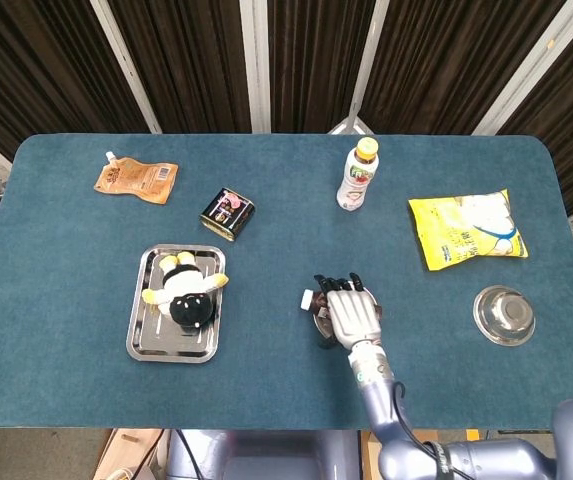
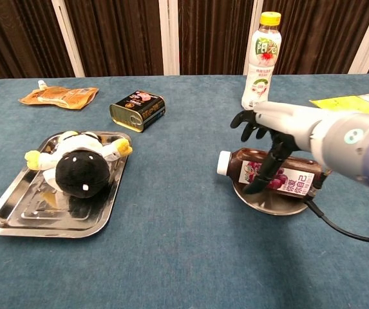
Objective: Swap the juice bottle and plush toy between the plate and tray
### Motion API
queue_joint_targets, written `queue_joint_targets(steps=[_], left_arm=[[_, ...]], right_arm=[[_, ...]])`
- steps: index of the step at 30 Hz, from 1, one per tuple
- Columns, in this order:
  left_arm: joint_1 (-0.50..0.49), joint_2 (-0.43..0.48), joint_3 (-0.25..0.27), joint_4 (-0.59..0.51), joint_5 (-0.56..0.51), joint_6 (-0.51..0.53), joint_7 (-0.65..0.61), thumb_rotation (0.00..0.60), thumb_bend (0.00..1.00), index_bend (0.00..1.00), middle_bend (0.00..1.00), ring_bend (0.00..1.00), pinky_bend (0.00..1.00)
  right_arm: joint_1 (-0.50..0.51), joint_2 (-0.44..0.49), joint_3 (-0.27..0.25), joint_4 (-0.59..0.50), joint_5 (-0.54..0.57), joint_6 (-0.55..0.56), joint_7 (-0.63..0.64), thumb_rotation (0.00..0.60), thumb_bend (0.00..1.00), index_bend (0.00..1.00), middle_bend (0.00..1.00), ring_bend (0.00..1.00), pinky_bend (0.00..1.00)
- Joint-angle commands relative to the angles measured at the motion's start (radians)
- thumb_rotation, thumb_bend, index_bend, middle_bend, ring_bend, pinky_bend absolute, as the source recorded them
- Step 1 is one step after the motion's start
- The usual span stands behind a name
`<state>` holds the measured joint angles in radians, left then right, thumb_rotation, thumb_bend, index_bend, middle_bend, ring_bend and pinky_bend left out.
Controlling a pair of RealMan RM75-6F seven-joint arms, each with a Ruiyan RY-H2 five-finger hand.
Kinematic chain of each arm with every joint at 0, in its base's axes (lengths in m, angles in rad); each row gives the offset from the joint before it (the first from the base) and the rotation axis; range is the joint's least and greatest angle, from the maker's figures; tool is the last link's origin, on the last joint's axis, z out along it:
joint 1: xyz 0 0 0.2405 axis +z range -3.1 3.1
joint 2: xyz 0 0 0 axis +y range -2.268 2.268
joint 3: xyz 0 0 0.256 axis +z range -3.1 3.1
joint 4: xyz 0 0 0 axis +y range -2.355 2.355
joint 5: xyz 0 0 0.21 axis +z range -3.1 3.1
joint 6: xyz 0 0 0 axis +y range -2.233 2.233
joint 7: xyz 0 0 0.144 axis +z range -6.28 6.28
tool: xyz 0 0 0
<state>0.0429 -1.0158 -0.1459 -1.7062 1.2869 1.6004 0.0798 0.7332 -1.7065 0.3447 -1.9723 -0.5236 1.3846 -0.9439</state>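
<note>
Hovering over the grape juice bottle (image 2: 269, 173), our right hand (image 2: 271, 132) has its fingers spread and grips nothing. We see the bottle lying on its side on the small round plate (image 2: 271, 201). The plush toy (image 2: 81, 162) lies in the steel tray (image 2: 17, 219). Our left hand is out of sight.

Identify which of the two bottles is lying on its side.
The dark grape juice bottle on the plate; the yellow-capped bottle stands upright farther back.
</note>
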Motion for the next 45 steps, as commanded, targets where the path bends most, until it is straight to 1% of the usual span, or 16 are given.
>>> queue_joint_targets(steps=[1, 4, 7, 14, 18, 21, 25, 29, 31, 34, 38, 42, 45], left_arm=[[0.003, 0.004, -0.004, 0.002, -0.002, 0.005, -0.014, 0.600, 0.12, 0.14, 0.00, 0.00, 0.03], [0.008, 0.007, -0.007, 0.005, -0.004, 0.013, -0.025, 0.600, 0.12, 0.15, 0.00, 0.00, 0.03], [0.011, 0.011, -0.011, 0.005, -0.006, 0.018, -0.037, 0.600, 0.12, 0.15, 0.00, 0.00, 0.03], [0.012, 0.007, -0.013, 0.002, -0.013, 0.022, -0.026, 0.600, 0.12, 0.16, 0.00, 0.00, 0.03], [0.010, 0.006, -0.006, -0.006, -0.006, 0.015, -0.018, 0.600, 0.12, 0.16, 0.00, 0.00, 0.03], [0.010, 0.008, -0.001, -0.011, 0.002, 0.011, -0.022, 0.600, 0.12, 0.17, 0.00, 0.00, 0.03], [0.014, 0.013, -0.001, -0.013, 0.000, 0.015, -0.028, 0.600, 0.12, 0.17, 0.00, 0.00, 0.03], [0.019, 0.020, -0.007, -0.012, -0.005, 0.023, -0.047, 0.600, 0.12, 0.18, 0.00, 0.00, 0.03], [0.021, 0.021, -0.009, -0.011, -0.007, 0.024, -0.053, 0.600, 0.12, 0.18, 0.00, 0.00, 0.03], [0.022, 0.024, -0.008, -0.013, -0.008, 0.023, -0.056, 0.600, 0.12, 0.20, 0.00, 0.00, 0.03], [0.022, 0.023, -0.005, -0.016, -0.003, 0.022, -0.050, 0.600, 0.12, 0.21, 0.00, 0.00, 0.03], [0.022, 0.023, 0.000, -0.022, 0.003, 0.021, -0.049, 0.600, 0.12, 0.22, 0.00, 0.00, 0.03], [0.022, 0.025, 0.003, -0.025, 0.008, 0.019, -0.052, 0.600, 0.12, 0.23, 0.00, 0.00, 0.03]], right_arm=[[0.023, -0.046, 0.003, 0.046, 0.011, 0.041, -0.012, 0.600, 0.07, 0.19, 0.29, 0.25, 0.00], [0.027, -0.072, -0.009, 0.086, -0.002, 0.071, -0.006, 0.600, 0.07, 0.20, 0.29, 0.25, 0.00], [0.026, -0.078, -0.016, 0.117, -0.009, 0.077, 0.005, 0.600, 0.07, 0.20, 0.29, 0.25, 0.00], [0.020, -0.062, -0.032, 0.134, -0.038, 0.083, 0.020, 0.600, 0.07, 0.22, 0.30, 0.26, 0.00], [0.011, -0.055, -0.047, 0.122, -0.031, 0.074, 0.027, 0.600, 0.07, 0.26, 0.34, 0.33, 0.00], [0.011, -0.060, -0.055, 0.125, -0.030, 0.064, 0.034, 0.600, 0.07, 0.29, 0.36, 0.36, 0.00], [0.024, -0.084, -0.061, 0.168, -0.032, 0.059, 0.022, 0.600, 0.07, 0.32, 0.38, 0.37, 0.00], [0.027, -0.105, -0.056, 0.216, -0.040, 0.067, 0.030, 0.600, 0.07, 0.37, 0.43, 0.43, 0.00], [0.025, -0.114, -0.065, 0.243, -0.049, 0.075, 0.029, 0.600, 0.11, 0.39, 0.45, 0.46, 0.00], [0.019, -0.124, -0.074, 0.276, -0.056, 0.075, 0.035, 0.600, 0.18, 0.43, 0.49, 0.52, 0.01], [0.011, -0.132, -0.088, 0.314, -0.066, 0.070, 0.037, 0.600, 0.25, 0.49, 0.55, 0.59, 0.07], [0.005, -0.131, -0.087, 0.326, -0.075, 0.062, 0.041, 0.600, 0.31, 0.54, 0.63, 0.67, 0.14], [0.003, -0.129, -0.080, 0.327, -0.085, 0.055, 0.049, 0.600, 0.33, 0.56, 0.64, 0.69, 0.15]])
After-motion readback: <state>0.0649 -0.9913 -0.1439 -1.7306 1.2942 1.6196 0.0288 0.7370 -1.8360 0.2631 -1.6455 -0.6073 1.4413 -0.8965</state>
